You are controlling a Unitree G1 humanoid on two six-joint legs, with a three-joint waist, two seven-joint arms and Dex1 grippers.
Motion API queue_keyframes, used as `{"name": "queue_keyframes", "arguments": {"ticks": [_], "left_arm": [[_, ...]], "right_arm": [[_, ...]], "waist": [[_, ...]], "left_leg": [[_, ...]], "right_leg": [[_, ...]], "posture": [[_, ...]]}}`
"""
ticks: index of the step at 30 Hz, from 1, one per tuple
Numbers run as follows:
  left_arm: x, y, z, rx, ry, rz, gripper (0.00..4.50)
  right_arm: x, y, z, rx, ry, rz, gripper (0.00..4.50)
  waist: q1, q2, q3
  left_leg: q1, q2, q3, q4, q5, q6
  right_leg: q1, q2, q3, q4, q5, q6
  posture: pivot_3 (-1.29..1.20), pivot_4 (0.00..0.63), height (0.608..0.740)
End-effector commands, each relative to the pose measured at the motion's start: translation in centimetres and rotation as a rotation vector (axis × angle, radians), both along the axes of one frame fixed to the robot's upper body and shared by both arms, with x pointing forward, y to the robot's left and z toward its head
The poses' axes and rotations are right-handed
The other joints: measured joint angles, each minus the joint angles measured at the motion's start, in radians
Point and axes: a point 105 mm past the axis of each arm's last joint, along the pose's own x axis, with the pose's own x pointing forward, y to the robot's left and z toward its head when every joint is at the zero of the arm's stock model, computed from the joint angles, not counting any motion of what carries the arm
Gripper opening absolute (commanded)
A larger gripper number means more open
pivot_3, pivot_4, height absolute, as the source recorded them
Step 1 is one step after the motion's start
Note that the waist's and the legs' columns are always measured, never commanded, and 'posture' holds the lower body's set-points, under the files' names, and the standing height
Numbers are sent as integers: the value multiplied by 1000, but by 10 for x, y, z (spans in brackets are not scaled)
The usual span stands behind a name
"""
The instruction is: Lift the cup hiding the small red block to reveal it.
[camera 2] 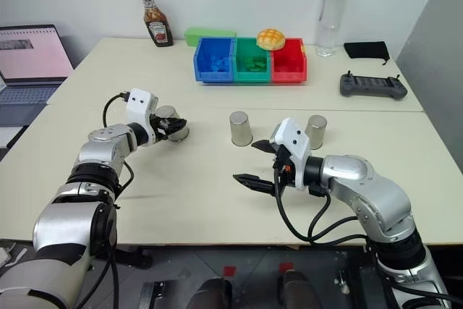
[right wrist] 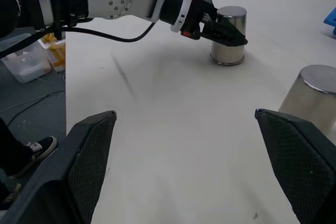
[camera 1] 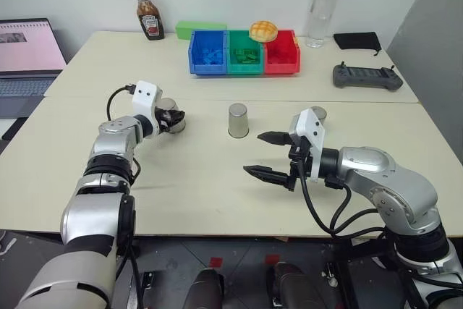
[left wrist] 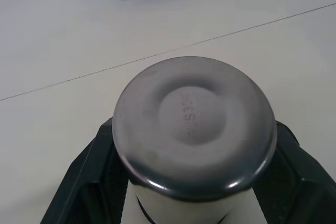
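Pale tabletop (camera 1: 217, 193) with a seam, set against a white wall. Three inverted steel cups stand before the coloured bins (camera 1: 244, 52). Left gripper (camera 1: 172, 118) is clamped on the left-hand cup (camera 2: 173, 122), which rests on the table. Right gripper (camera 1: 266, 155) hovers with fingers apart, near the middle cup (camera 1: 238, 120).

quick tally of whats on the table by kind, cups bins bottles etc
Steel cups: 3 (left cup, middle cup, right cup)
Storage bins: 3 (blue bin, green bin, red bin)
Bottles: 2 (ketchup bottle, clear bottle)
Remote controller: 1
Black pouch: 1
Green box: 1
Bun: 1
Total: 12
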Motion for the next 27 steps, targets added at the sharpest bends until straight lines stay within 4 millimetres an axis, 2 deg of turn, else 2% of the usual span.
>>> {"name": "queue_keyframes", "arguments": {"ticks": [1, 6, 10, 15, 23, 24, 27], "left_arm": [[-3, 13, 53, -6, -170, -1, 2731], [-12, 47, 72, 39, -217, 127, 2731], [-22, 74, 60, 73, -181, 223, 2731], [-28, 85, 39, 40, -125, 269, 2731], [-30, 94, 20, -24, -77, 319, 2731], [-30, 95, 18, -34, -72, 325, 3291], [-30, 93, 16, -49, -64, 316, 3919]], "right_arm": [[-6, 2, 11, 24, -58, 14, 4500], [-6, -1, 12, 32, -56, 0, 4500], [-6, -1, 10, 34, -53, 1, 4500], [-5, 3, 12, 41, -57, 17, 4500], [-5, 5, 12, 38, -59, 29, 4500], [-5, 5, 12, 38, -58, 30, 4500], [-5, 5, 11, 37, -57, 31, 4500]], "waist": [[0, 0, 0], [-5, 0, 0], [-6, 0, 0], [1, 0, 0], [0, -1, -1], [0, -1, -1], [0, -1, -1]], "left_leg": [[0, 0, 0, 0, 0, 0], [0, 0, 0, 0, 0, 0], [1, 0, 0, 0, 0, 0], [0, 0, 0, 1, 0, 0], [0, 0, -1, 1, 0, 0], [0, 0, -1, 1, 0, 0], [0, 0, -1, 1, 0, 0]], "right_leg": [[0, 0, 0, 0, 0, 0], [0, 0, 1, 0, 0, 0], [0, 0, 1, 1, 0, 0], [0, 0, 0, 1, 0, 0], [0, 0, -1, 1, 0, 0], [0, 0, -1, 1, 0, 0], [0, 0, -1, 1, 0, 0]], "posture": [[0, 150, 740], [0, 150, 740], [0, 150, 740], [0, 150, 740], [0, 150, 740], [0, 150, 740], [0, 150, 740]]}}
